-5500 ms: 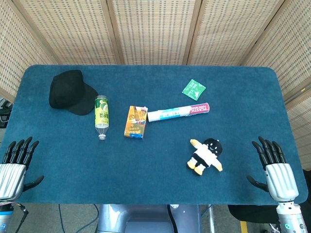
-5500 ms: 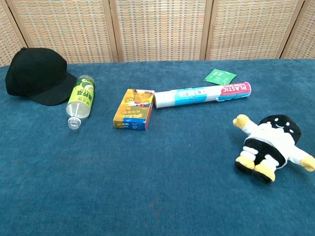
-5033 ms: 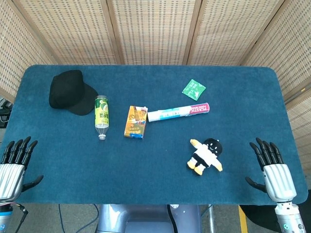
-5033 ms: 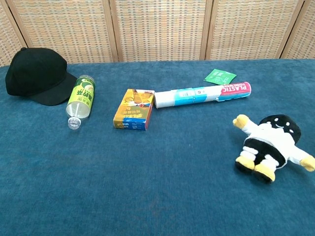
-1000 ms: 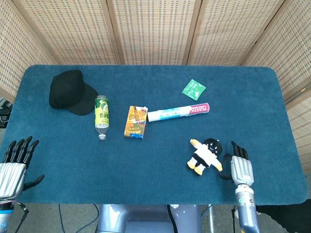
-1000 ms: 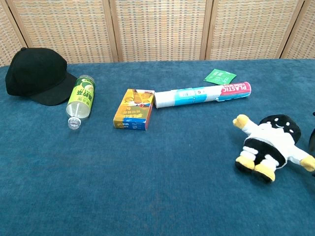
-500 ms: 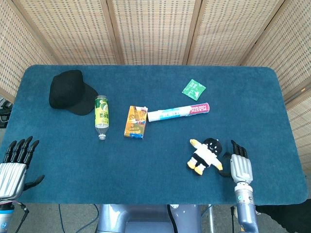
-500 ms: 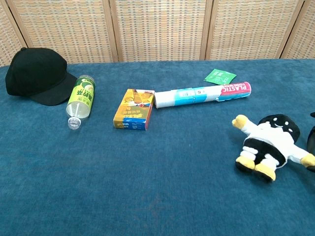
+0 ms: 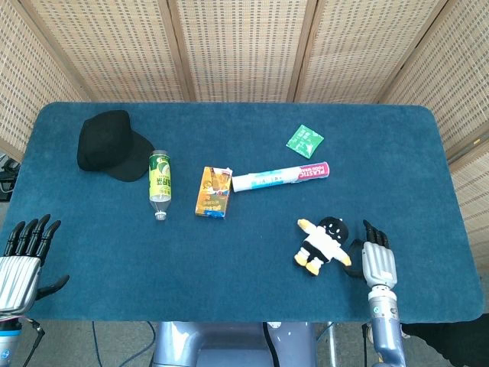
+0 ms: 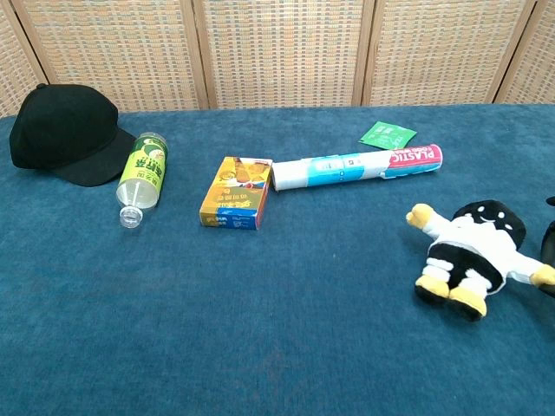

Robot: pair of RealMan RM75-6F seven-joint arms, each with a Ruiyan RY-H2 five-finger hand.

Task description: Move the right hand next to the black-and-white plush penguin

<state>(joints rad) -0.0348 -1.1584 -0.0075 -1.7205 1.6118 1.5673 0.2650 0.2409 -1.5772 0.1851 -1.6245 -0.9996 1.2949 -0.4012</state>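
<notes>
The black-and-white plush penguin lies on its back on the blue table, right of centre near the front edge; the chest view shows the penguin at the right. My right hand stands open just to its right, thumb against the penguin's yellow flipper. In the chest view only a dark sliver of my right hand shows at the frame's right edge. My left hand hangs open and empty at the table's front left corner.
A black cap, a green bottle, an orange carton, a white plastic-wrap tube and a green sachet lie across the middle and back. Wicker screens stand behind the table.
Over five seconds my right hand came leftward from the front right corner to beside the penguin. In the last half second the penguin shifted slightly left. The left hand stayed put.
</notes>
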